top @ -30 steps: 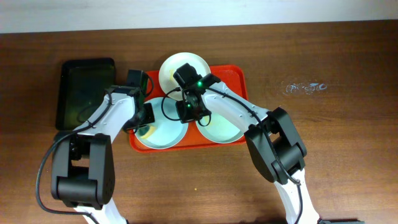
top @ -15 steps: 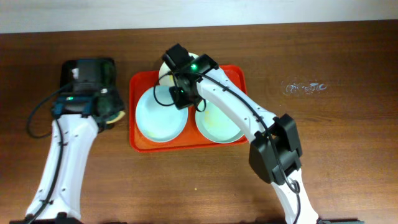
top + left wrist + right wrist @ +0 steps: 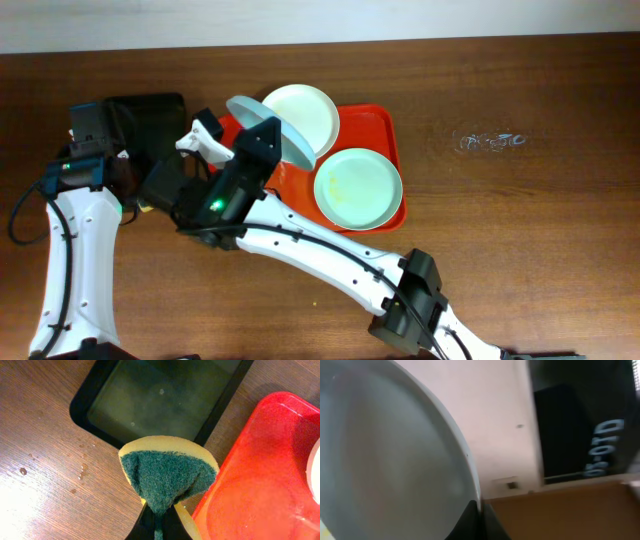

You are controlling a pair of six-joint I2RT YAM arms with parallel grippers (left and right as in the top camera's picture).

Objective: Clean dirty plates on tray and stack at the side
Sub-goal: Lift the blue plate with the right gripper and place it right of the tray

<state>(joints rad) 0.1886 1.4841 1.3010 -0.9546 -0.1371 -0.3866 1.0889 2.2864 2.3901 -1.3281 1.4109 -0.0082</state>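
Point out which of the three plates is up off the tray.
The pale blue plate clamped at its rim in the right gripper. It is held tilted above the tray, while the cream-white plate and the mint plate lie flat.

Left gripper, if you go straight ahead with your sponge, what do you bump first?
Likely the black tray, at its near rim: the sponge in the left gripper points there, beside the orange-red tray. Depth is hard to judge.
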